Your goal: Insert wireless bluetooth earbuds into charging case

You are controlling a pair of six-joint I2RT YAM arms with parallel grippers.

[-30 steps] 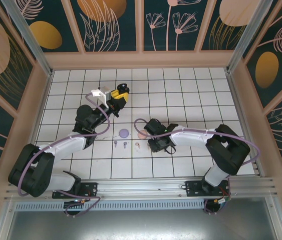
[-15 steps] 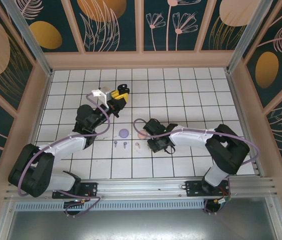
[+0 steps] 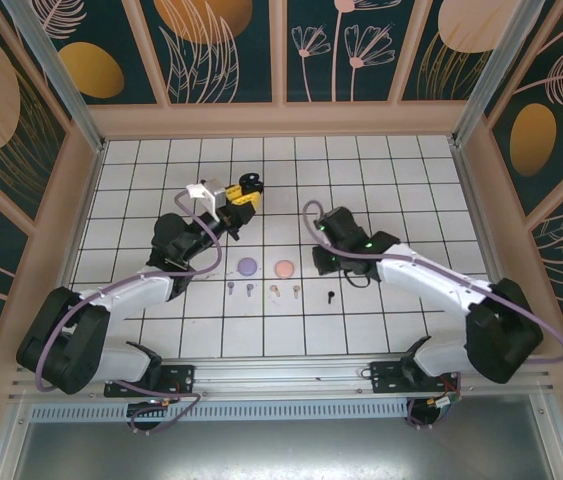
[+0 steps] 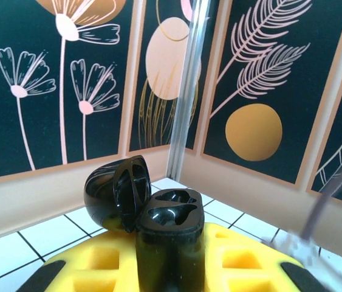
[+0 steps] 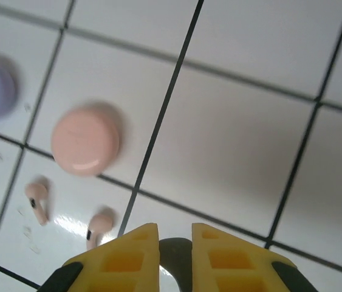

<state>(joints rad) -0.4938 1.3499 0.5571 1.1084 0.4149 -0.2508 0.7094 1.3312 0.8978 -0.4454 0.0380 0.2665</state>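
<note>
My left gripper (image 3: 237,196) is raised over the far tiles, shut on the open black charging case (image 4: 172,214). The case's lid (image 4: 111,193) hangs to the left and both wells are empty. My right gripper (image 3: 327,263) hovers just right of the pink case (image 3: 284,268) and is part open with nothing between its yellow fingers (image 5: 128,255). A black earbud (image 3: 329,296) lies on the tile below it. Two pink earbuds (image 3: 274,291) (image 3: 295,291) and two purple earbuds (image 3: 231,290) (image 3: 249,290) lie in a row on the floor.
A closed purple case (image 3: 248,266) sits left of the pink one. The pink case (image 5: 85,141) and pink earbuds (image 5: 37,198) (image 5: 99,225) show left of my right fingers. Wooden walls (image 3: 281,118) ring the tiled floor.
My right arm swung back and to the right, off the row of earbuds, its jaws part open and empty. The pink case and a black earbud are now uncovered. The left gripper shifted slightly.
</note>
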